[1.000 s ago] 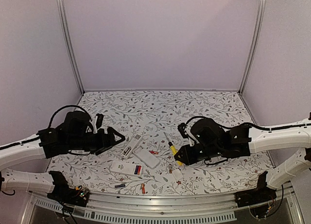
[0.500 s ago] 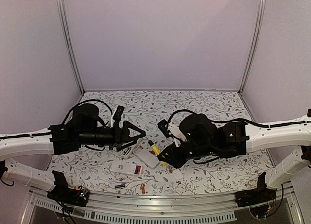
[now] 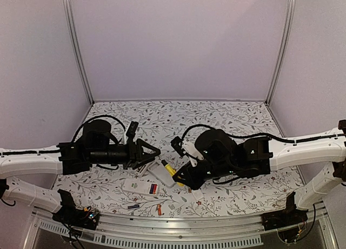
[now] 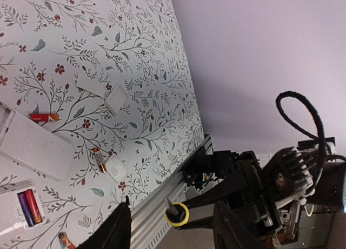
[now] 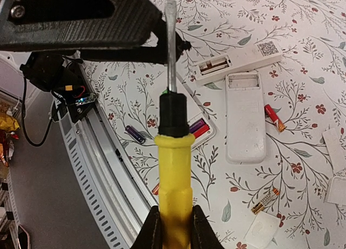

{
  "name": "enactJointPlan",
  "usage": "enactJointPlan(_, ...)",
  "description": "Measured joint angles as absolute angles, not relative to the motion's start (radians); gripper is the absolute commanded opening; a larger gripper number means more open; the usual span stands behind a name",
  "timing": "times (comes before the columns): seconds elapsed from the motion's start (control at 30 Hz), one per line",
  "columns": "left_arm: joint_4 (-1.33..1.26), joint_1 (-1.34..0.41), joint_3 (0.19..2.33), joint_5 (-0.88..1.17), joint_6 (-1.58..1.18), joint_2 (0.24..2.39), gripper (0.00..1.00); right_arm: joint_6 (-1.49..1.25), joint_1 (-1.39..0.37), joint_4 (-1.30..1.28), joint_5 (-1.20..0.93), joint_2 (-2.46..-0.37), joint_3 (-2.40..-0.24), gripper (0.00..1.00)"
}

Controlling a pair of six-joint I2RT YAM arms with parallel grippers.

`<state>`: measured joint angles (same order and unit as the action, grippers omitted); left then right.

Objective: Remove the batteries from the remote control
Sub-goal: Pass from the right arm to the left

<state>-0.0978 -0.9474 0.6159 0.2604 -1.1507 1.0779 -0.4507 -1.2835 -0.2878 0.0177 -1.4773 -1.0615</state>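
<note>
My right gripper [image 5: 174,216] is shut on the yellow handle of a screwdriver [image 5: 172,168], held above the table; its metal shaft points at the left gripper. My left gripper [image 4: 173,230] hangs open, and the screwdriver tip [image 4: 174,210] shows end-on between its spread jaws without touching them. Below lies an open remote control [image 5: 213,131] with a purple and a red battery [image 5: 197,128] still in its bay. Loose batteries lie around: a purple one [image 5: 134,134], a red one [image 5: 274,118], a gold one [image 5: 265,200]. In the top view the grippers [image 3: 153,153] [image 3: 181,179] meet over the remotes.
A second white remote [image 5: 246,116] lies face down beside a third with a QR label [image 5: 238,62]. Small white cover plates [image 5: 259,227] [image 4: 116,100] are scattered on the floral mat. The metal front rail [image 5: 102,152] runs close in front of the remotes.
Both arms have swung in toward the middle. The right gripper carried the screwdriver leftward, and the left gripper's jaws have narrowed around its tip.
</note>
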Motion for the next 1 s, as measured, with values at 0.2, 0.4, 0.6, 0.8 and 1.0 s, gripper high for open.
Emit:
enactJointPlan(0.2, -0.121, -0.947, 0.615, 0.254, -1.161, 1.095, 0.31, -0.444, -1.29, -0.288, 0.015, -1.477, -1.068, 0.06)
enactJointPlan(0.4, -0.141, -0.947, 0.614, 0.253, -1.167, 1.106, 0.15, -0.443, -1.292, -0.287, 0.015, -1.477, -1.073, 0.06)
enactJointPlan(0.6, -0.167, -0.948, 0.606, 0.254, -1.182, 1.106, 0.0, -0.442, -1.296, -0.288, 0.016, -1.479, -1.073, 0.07)
enactJointPlan(0.8, -0.201, -0.948, 0.591, 0.247, -1.198, 1.103, 0.0, -0.465, -1.299, -0.278, 0.08, -1.474, -1.068, 0.69)
enactJointPlan(1.0, -0.248, -0.948, 0.567, 0.207, -1.2, 1.053, 0.0, -0.619, -1.301, -0.189, 0.234, -1.328, -0.943, 0.91)
